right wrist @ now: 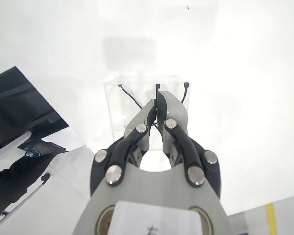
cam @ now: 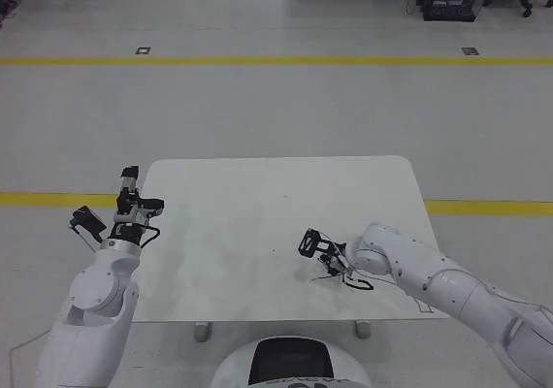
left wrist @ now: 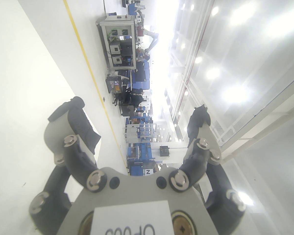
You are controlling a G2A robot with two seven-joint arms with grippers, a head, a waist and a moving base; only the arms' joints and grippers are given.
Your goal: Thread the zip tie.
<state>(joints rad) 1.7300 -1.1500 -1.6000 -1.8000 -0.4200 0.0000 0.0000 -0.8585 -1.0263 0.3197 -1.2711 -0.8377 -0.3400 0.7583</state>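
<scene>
The right tool point(right wrist: 156, 99) is pinched shut on a black zip tie point(right wrist: 157, 86), whose square head shows just past the fingertips while the strap runs down between the pads. The tie stands in a small clear holder point(right wrist: 110, 103) set on the white tabletop point(cam: 257, 213), in the near right part of it as seen from above. Two other black zip ties lean in the same holder, one point(right wrist: 129, 96) to one side of the gripped tie and one point(right wrist: 185, 90) to the other, both apart from the tool. The left tool point(left wrist: 137, 116) is spread wide with nothing between its fingers, held above the left edge of the tabletop and pointing away towards the room.
</scene>
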